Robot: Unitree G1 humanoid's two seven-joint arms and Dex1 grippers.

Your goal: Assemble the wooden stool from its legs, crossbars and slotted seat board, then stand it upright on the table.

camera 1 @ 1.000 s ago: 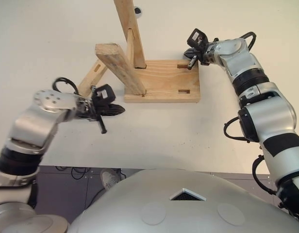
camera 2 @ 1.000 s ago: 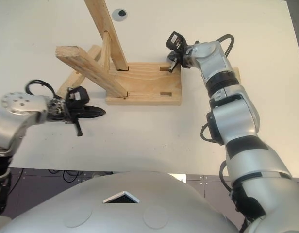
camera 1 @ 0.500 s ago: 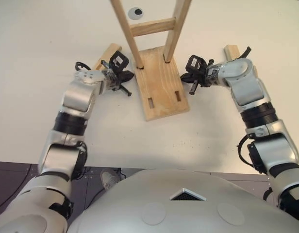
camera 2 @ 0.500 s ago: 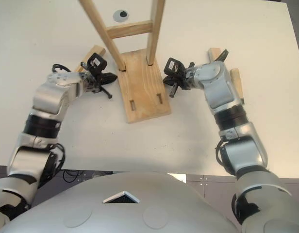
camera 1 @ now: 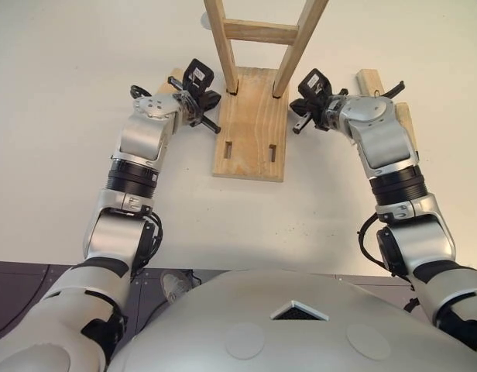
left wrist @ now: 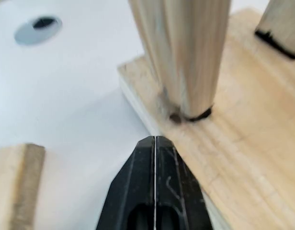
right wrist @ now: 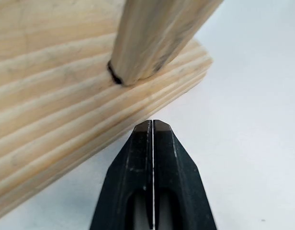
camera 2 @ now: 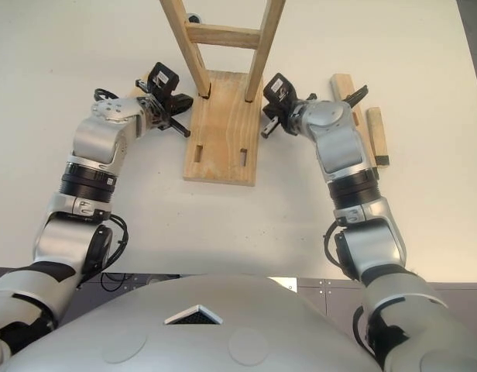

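Seat board (camera 1: 250, 147) swung straighter between both clenched, empty jaws, two legs (camera 1: 221, 46) standing socketed in it.

Lab-like test bench — plain white table (camera 1: 60, 186), grey panelled floor (camera 1: 25, 285) below

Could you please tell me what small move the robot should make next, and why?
Probably swing the right gripper toward the loose wooden pieces beside its arm and open it. Two legs with a crossbar already stand in the seat board, its two near slots are empty, and both this and the left gripper are shut on nothing.
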